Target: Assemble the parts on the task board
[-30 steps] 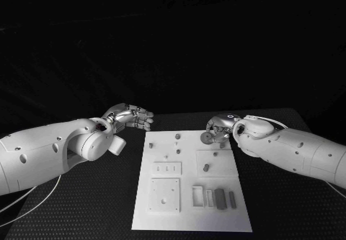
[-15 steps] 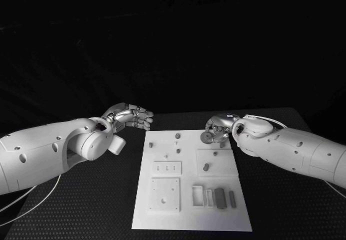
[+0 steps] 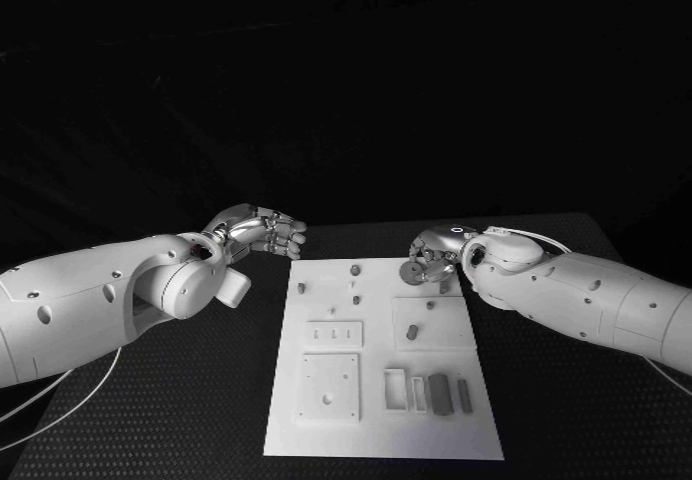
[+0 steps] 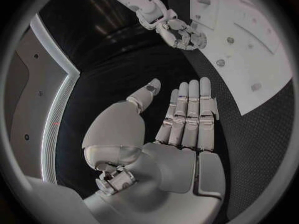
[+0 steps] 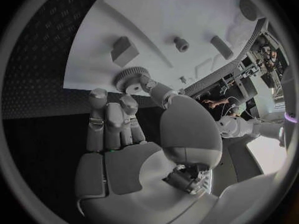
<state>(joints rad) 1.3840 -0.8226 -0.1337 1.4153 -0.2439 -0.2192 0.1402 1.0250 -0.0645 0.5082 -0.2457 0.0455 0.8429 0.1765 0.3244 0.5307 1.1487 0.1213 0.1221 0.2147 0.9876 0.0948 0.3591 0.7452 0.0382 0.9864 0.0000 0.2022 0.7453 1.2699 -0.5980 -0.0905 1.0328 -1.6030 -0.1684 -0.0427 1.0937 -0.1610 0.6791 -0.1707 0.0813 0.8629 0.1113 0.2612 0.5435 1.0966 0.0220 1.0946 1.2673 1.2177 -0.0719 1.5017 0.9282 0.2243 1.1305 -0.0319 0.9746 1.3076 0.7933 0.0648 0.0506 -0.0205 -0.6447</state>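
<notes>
— What are the right hand's (image 3: 437,250) fingers (image 5: 104,115) doing?
— They pinch a small toothed gear (image 3: 414,271) between thumb and fingertip, over the far right part of the task board (image 3: 382,440), right of centre in the head view.

— And the left hand (image 3: 263,233)?
— Released; its fingers (image 4: 190,112) lie straight and side by side, grasping nothing, above the black desk (image 3: 202,400) just off the board's far left corner.

— What's on the board?
— Small pegs (image 3: 355,271) stand in the far part, a short block (image 3: 411,332) sits mid-board, and dark bars (image 3: 440,395) lie beside empty slots near the lower right of the frame.
</notes>
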